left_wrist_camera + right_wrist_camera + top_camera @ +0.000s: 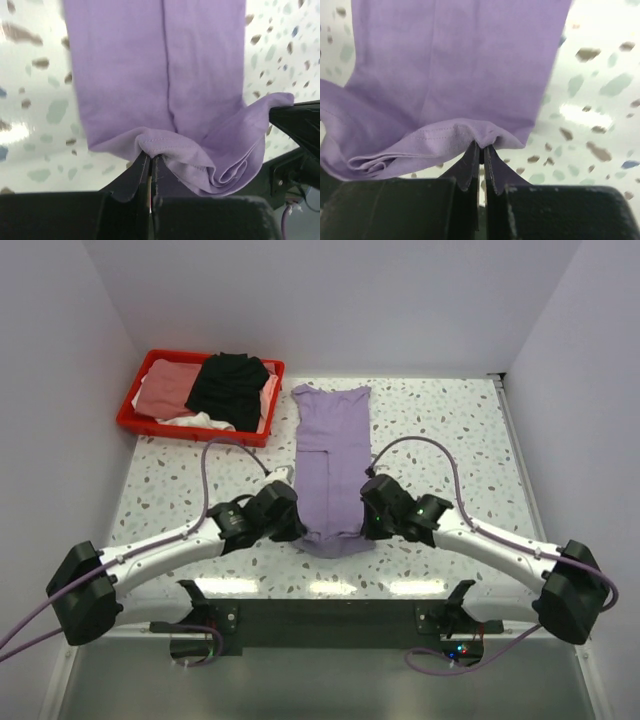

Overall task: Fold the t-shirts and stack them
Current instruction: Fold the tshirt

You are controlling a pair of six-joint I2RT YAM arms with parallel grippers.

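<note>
Progress check: on the white speckled stone-look table (450,440), the light purple cloth t-shirt (332,455) lies in the middle as a long narrow strip, sides apparently already folded in lengthwise. My read is that the crosswise fold hasn't happened yet, so this shirt is maybe halfway.

The red plastic tray (190,430) at the far left corner holds a crumpled black shirt (230,388) on top of a salmon pink one (165,390) and a white one (195,421). None of those look folded, and there's no stack anywhere. So most of the job is left, I'd say.

The left gripper (151,162) is clamped tight on the near left corner of the purple hem, with the cloth bunched up at its tips. The right gripper (481,152) is pinched on the near right corner, jaws practically together.
</note>
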